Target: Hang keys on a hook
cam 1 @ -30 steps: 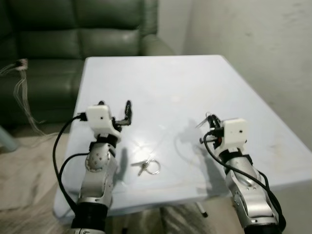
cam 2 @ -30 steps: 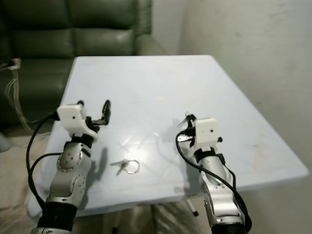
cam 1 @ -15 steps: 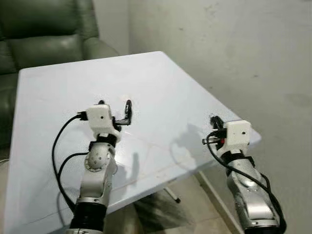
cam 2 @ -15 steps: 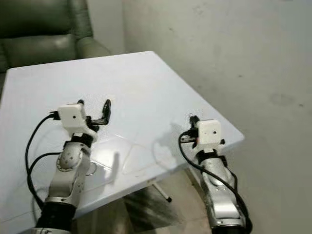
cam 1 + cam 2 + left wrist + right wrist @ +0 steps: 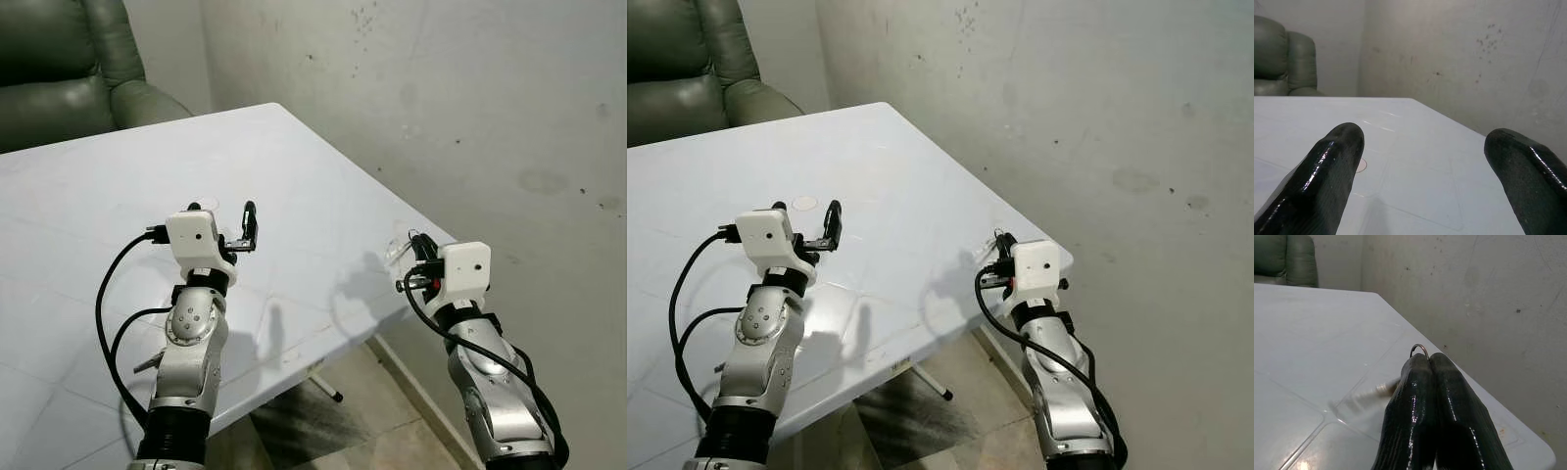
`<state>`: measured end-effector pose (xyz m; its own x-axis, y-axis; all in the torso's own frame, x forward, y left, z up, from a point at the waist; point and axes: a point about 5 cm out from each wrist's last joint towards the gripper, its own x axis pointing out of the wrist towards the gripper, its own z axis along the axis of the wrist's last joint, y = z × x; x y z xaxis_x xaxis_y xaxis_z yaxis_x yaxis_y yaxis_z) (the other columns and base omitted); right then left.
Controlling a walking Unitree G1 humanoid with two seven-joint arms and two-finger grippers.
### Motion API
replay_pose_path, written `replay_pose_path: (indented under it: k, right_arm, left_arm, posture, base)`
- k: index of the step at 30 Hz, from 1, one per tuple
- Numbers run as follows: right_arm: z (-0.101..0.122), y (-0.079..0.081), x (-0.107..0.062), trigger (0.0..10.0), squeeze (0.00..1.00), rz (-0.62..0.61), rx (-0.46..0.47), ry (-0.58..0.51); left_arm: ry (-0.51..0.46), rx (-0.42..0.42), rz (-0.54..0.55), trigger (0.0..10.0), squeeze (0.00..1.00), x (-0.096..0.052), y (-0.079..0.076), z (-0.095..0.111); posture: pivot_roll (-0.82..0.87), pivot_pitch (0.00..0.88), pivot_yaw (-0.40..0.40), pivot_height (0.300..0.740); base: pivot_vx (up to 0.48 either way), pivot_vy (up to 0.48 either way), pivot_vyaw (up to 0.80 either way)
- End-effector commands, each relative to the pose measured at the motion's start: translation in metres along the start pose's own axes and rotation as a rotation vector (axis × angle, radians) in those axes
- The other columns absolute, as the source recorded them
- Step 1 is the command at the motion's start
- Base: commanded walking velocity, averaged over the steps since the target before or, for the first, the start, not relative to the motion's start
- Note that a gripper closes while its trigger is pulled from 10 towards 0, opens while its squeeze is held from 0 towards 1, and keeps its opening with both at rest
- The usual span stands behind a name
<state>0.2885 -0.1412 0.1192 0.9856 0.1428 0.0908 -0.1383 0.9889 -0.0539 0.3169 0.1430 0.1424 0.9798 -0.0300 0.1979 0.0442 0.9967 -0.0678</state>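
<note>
Nearest, two silver forearms raised over the near edge of a white table (image 5: 323,196). Right gripper (image 5: 1429,363) clenched tight, black fingers (image 5: 1449,401) pressed flat together, gripping a key ring (image 5: 1420,348) whose thin metal arc peeps just past the fingertips. From the head views, right gripper (image 5: 419,245) held above the table's right corner, close to its edge; key ring's glint barely visible there, too small to read. Ring's plane seemingly upright between the pads, arc pointing forward along the fingers toward the wall; a key, blurred, sticking out to the left of the fingers.

Left gripper (image 5: 223,223) raised over the table's near-middle, spread wide, nothing between the fingers (image 5: 1332,166); in the wrist view, bare tabletop showing through the gap, with a small round pale mark (image 5: 804,203) on the surface just beyond.

Under the table's near right side, a slim metal leg (image 5: 328,390) angled down to a tan floor (image 5: 362,411).

Farther off, table running back and left toward a dark green leather armchair (image 5: 69,69) at its far left side. Behind and to the right, a grey plaster wall (image 5: 470,108), stained and speckled with dark spots.
</note>
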Motion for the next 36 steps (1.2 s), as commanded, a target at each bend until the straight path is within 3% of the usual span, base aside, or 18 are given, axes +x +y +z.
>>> replay_pose_path:
  k: [1,3,21,28,31,32,36]
  right_arm:
    - [0.0082,-0.0052,0.0019,10.0,0.0,-0.018,-0.006,-0.026]
    - [0.0081,-0.005,0.0017,10.0,0.0,-0.018,-0.007,-0.025]
    - [0.0073,-0.0034,0.0001,10.0,0.0,-0.006,-0.008,-0.02]
    - [0.0077,-0.0026,0.0002,10.0,0.0,-0.001,-0.009,-0.019]
    - [0.008,-0.0015,0.0003,10.0,0.0,0.003,-0.008,-0.02]
    - [0.0078,-0.0014,0.0,10.0,0.0,0.004,-0.008,-0.019]
    - [0.0077,-0.0013,-0.0005,10.0,0.0,0.005,-0.009,-0.018]
  left_arm:
    - [-0.025,-0.01,-0.016,10.0,0.0,0.0029,-0.005,0.0064]
    - [-0.023,-0.042,-0.007,10.0,0.0,0.0027,-0.0048,0.006]
    - [-0.017,-0.039,-0.011,10.0,0.0,0.0002,-0.0081,0.0044]
    - [-0.016,0.006,-0.02,10.0,0.0,0.0003,-0.0094,0.0048]
    - [-0.017,-0.005,-0.019,10.0,0.0,0.0004,-0.0102,0.0045]
    - [-0.009,-0.048,-0.02,10.0,0.0,0.0004,-0.0107,0.0035]
    - [-0.004,-0.038,-0.018,10.0,0.0,0.0001,-0.0108,0.0032]
  posture:
    - [-0.02,0.0,-0.078,0.74]
    - [-0.02,0.0,-0.078,0.74]
    - [-0.02,0.0,-0.083,0.74]
    - [-0.02,0.0,-0.083,0.74]
    - [-0.02,0.0,-0.082,0.74]
    - [-0.02,0.0,-0.083,0.74]
    - [-0.02,0.0,-0.084,0.74]
  base:
    - [0.0,-0.48,-0.73]
    - [0.0,0.0,-0.73]
    - [0.0,0.0,-0.73]
    - [0.0,-0.084,-0.73]
    - [0.0,-0.48,-0.73]
    - [0.0,0.0,-0.73]
    - [0.0,0.0,-0.73]
